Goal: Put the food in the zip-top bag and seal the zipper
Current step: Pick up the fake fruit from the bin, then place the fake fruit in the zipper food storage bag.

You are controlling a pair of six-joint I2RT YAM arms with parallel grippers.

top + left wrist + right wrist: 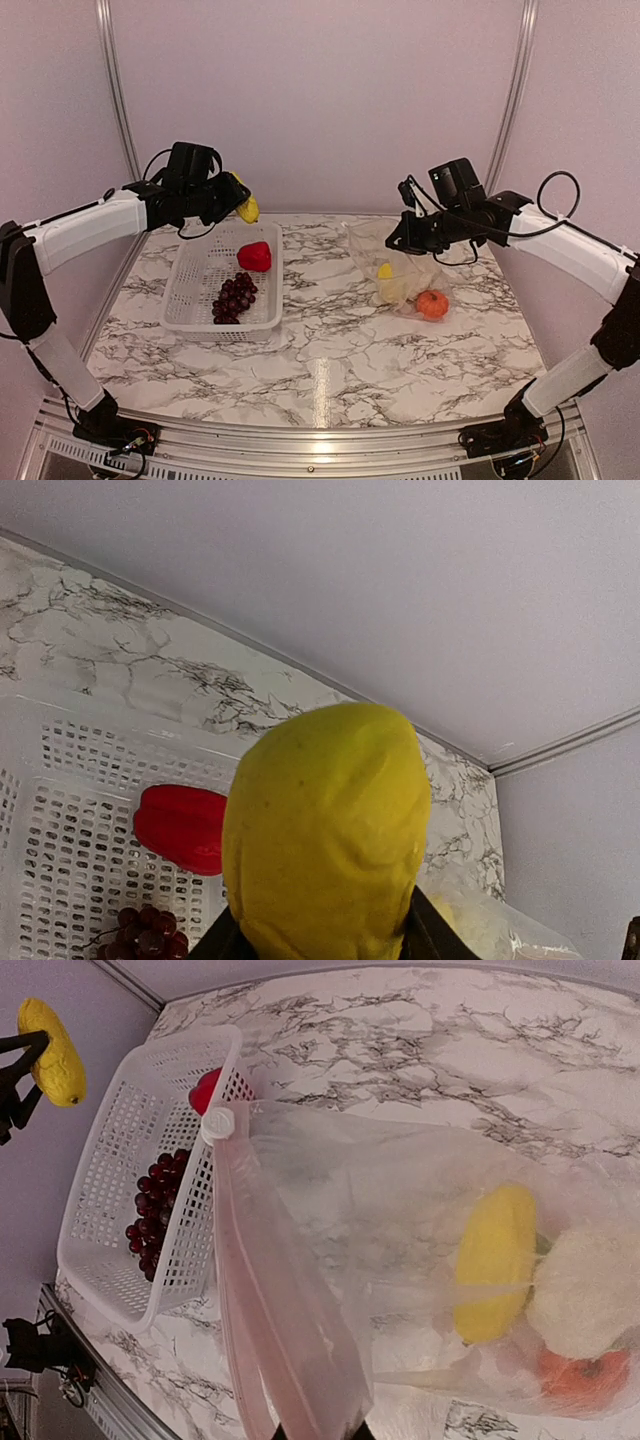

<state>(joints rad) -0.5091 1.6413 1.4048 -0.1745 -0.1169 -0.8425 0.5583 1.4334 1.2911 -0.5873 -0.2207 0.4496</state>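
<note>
The clear, crinkly zip-top bag lies right of the basket, its pinkish zipper pinched in the closed right gripper. The left gripper, half spread, clamps a yellow piece above the basket. The right wrist view shows the white slider tab.

basket left of bag; pepper behind grapes in basket; round fruit in bag.

Glossy marbled table, crinkly clear plastic bag.
</note>
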